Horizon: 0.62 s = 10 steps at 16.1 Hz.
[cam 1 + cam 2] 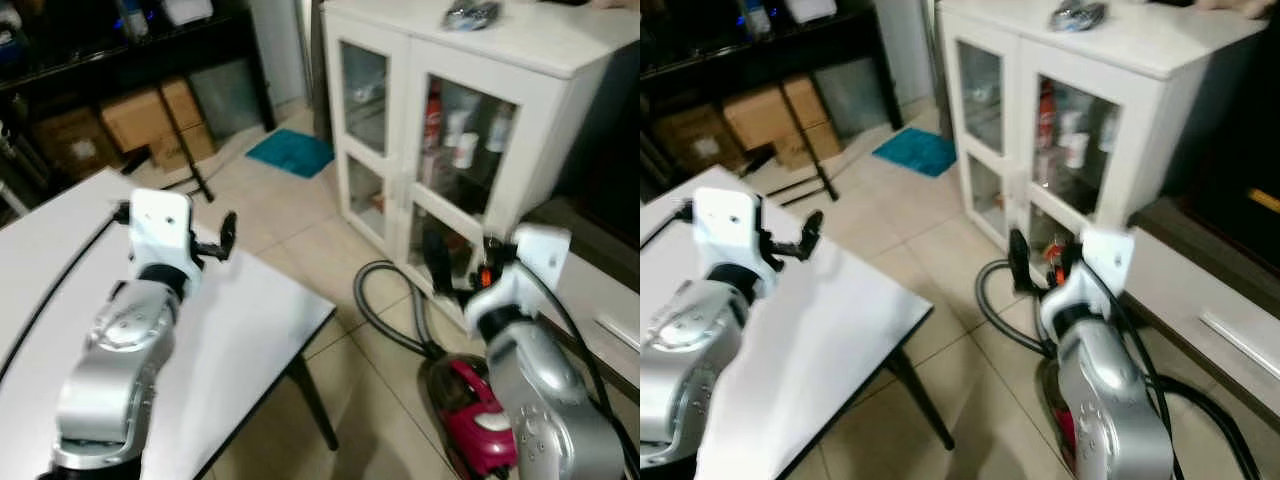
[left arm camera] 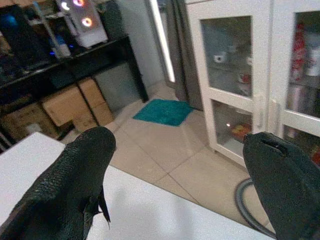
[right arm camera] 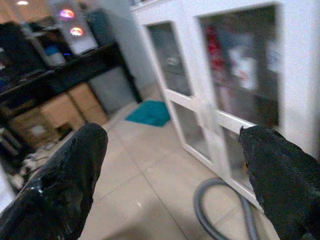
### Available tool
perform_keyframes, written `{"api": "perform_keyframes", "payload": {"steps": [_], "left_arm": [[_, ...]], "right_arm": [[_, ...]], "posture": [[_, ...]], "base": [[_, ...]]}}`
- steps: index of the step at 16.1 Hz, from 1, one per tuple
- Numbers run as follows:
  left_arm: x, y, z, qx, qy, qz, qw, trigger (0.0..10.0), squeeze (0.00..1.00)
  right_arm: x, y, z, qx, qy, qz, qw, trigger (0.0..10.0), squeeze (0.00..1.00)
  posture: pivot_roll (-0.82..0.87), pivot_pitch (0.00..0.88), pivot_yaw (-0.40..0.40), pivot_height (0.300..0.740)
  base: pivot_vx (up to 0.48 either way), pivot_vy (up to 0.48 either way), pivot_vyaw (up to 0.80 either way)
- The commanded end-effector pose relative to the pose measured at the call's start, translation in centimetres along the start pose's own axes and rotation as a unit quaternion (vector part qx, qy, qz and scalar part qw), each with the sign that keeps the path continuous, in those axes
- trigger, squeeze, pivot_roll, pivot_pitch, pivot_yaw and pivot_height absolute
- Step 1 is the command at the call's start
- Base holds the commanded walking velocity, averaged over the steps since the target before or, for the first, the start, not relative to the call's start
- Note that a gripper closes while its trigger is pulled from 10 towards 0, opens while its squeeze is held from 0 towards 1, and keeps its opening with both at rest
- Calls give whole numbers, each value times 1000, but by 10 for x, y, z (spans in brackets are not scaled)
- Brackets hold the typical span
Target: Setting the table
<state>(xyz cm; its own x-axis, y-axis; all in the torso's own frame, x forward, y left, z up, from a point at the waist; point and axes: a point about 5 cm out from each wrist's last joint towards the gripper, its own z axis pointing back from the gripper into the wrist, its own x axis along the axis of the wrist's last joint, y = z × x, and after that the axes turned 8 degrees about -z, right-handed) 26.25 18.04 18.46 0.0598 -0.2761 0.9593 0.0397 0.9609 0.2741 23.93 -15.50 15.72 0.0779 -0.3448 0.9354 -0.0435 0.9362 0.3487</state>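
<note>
Tiled floor (image 1: 300, 235) occupies frame centre; white table (image 1: 250, 330) lower left, white glass-door cabinet (image 1: 450, 120) upper right. Left gripper (image 2: 177, 187), fingers spread, empty, hovers above the table. Right gripper (image 3: 172, 182), likewise spread, faces the cabinet.

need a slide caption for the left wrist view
Open left gripper over the white table's edge, facing a glass-door white cabinet and teal mat.
</note>
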Motion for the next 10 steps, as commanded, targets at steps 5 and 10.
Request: {"api": "perform_keyframes", "payload": {"steps": [5, 10], "left_arm": [[-15, 10, 9, 25, 46, -1, 999, 10000, 1000], [-10, 12, 28, 82, -13, -5, 997, 10000, 1000]], "right_arm": [[8, 17, 0, 67, 18, -21, 997, 10000, 1000], [5, 20, -4, 110, 44, 41, 992, 10000, 1000]], "posture": [[-184, 0, 121, 740], [-127, 0, 42, 740]], "base": [[0, 0, 0], [0, 0, 733]]}}
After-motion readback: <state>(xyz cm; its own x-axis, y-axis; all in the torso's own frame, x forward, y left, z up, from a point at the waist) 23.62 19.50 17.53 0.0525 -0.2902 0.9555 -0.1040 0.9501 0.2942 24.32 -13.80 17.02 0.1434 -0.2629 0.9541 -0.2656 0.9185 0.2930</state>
